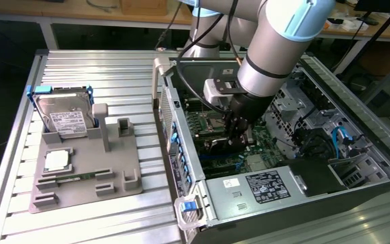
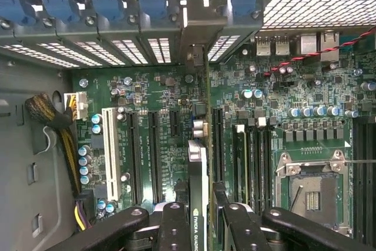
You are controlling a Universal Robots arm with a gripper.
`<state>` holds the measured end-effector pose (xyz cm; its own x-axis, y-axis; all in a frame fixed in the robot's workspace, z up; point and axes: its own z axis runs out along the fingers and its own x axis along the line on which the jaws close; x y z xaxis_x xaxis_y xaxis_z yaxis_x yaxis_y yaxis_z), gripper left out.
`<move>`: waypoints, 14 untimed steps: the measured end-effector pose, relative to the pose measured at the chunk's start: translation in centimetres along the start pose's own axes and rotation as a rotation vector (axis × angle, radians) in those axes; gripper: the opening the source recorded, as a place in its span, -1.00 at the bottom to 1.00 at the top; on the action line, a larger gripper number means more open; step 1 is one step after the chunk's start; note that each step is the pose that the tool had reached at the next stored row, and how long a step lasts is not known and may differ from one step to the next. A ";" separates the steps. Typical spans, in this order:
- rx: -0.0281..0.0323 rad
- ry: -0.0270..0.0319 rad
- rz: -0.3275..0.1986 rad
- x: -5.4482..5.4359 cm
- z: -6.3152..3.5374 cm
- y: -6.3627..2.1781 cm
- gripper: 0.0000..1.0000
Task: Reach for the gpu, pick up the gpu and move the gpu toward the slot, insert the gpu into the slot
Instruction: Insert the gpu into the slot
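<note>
Wood benches point(image 1: 79, 11) at back; ribbed alu table point(image 1: 100, 66) w/ bright glare.

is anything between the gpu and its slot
Nothing visible: the thin dark gpu card, gripped by the black gripper, stands edge-on over the green motherboard; the slot itself lies hidden beneath it.

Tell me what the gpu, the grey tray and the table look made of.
The gpu, seen edge-on: thin card, probably circuit laminate; its grey bracket looks like dull sheet metal. The grey tray: matte, uniform, likely plastic. The table: ribbed, light-reflecting slats, probably aluminium.
</note>
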<state>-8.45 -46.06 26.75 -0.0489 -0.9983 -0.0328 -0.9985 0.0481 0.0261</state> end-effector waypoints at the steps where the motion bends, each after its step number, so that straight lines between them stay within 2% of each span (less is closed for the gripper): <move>1: -0.0002 0.0004 0.000 0.0 0.06 0.00 -0.46; 6: -0.0006 -0.0001 0.001 0.0 0.42 0.00 -0.46; 11: -0.0002 -0.0001 0.002 0.0 0.44 -0.01 -0.46; 14: -0.0001 0.0007 0.002 0.0 0.13 0.00 -0.46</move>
<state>-8.45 -46.05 26.63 -0.0504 -0.9982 -0.0320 -0.9984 0.0496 0.0263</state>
